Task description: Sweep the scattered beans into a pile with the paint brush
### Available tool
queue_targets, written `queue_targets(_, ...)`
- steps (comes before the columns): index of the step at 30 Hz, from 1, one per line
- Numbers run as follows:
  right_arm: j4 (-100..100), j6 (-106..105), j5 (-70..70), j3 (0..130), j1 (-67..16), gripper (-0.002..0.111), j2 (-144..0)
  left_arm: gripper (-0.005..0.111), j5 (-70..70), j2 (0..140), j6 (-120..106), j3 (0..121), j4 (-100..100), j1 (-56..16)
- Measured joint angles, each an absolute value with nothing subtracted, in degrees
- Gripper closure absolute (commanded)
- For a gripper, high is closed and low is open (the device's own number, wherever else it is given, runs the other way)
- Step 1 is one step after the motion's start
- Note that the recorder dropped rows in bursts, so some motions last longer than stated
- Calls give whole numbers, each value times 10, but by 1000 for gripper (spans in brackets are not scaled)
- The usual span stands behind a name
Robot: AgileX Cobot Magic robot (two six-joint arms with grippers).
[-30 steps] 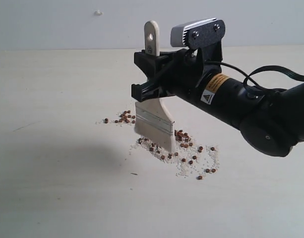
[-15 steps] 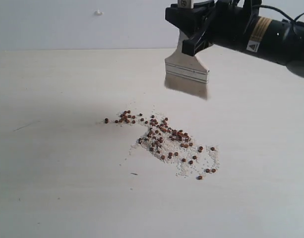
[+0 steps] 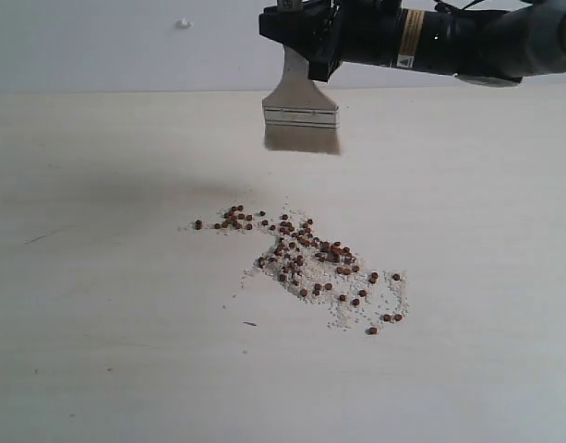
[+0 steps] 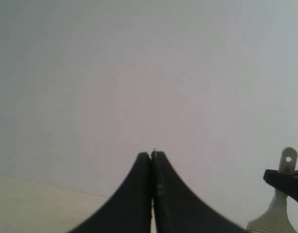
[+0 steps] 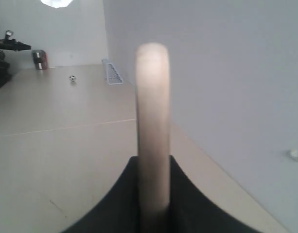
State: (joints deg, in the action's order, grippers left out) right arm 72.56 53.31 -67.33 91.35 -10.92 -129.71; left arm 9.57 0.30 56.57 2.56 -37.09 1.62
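Right gripper (image 3: 306, 39) clamps the paint brush (image 3: 301, 103) handle, bristles hanging clear of the beans (image 3: 306, 260); left gripper (image 4: 152, 159) pressed together, empty.

The brush (image 3: 301, 109) hangs under the right gripper (image 3: 299, 39), off the table (image 3: 98, 351); beans (image 3: 306, 263) lie below, well apart.

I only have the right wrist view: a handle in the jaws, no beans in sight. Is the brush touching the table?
Observer: No. The brush hangs in the air, bristles down, clear of the table.
Operator: Where are the beans?
Observer: The beans lie in a loose scattered streak, not yet a pile; the bristles touch none of them.
Operator: And the left gripper?
Observer: The left gripper is shut and holds nothing.
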Motion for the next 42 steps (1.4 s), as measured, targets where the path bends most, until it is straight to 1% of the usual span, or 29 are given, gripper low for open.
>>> queue_targets(5,782,606,-686,1017,-109,108,-1369,107,96,3,566,26,-371,16)
queue_targets(11,830,668,-688,1089,-109,108,-1411,107,95,3,566,26,-371,16)
queue_targets(25,813,702,-696,1100,-109,108,-1444,107,95,3,566,26,-371,16)
queue_targets(42,931,857,-701,1100,-109,108,-1449,107,95,3,566,26,-371,16)
